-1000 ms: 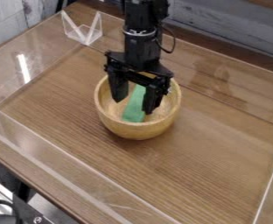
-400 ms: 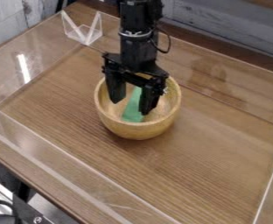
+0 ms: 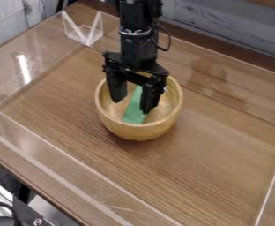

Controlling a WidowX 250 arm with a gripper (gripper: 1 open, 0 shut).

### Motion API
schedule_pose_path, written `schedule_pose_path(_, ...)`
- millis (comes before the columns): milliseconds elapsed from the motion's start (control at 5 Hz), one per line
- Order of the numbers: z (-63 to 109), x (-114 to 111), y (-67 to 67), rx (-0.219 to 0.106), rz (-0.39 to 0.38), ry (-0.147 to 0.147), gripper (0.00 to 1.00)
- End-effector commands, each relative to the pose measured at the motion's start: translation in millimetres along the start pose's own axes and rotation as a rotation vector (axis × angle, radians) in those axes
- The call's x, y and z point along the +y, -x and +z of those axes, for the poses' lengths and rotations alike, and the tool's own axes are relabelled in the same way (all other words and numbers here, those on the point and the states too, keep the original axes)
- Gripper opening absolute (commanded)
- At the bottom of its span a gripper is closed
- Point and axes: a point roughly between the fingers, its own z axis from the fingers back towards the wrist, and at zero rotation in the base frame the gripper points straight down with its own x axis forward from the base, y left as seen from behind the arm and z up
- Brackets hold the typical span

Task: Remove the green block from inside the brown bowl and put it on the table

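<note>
End effector [image 3: 133, 99], fingers apart, straddles the green block [image 3: 134, 112] inside the brown bowl [image 3: 137, 126].

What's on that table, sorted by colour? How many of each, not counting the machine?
Green: 1, the green block, lying inside the bowl between the open pincer prongs.
Light brown: 1, the brown bowl.
Clear: 1, a small clear stand at the far corner of the table.
Total: 3
</note>
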Motion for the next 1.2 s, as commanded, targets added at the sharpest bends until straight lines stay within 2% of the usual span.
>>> schedule_pose_path(0, 13.8, 4.2, -10.1, -0.061, -0.006, -0.001, 1.00)
schedule_pose_path(1000, 16.7, 3.4, -16.1, -0.073, -0.033, 0.033, 1.00)
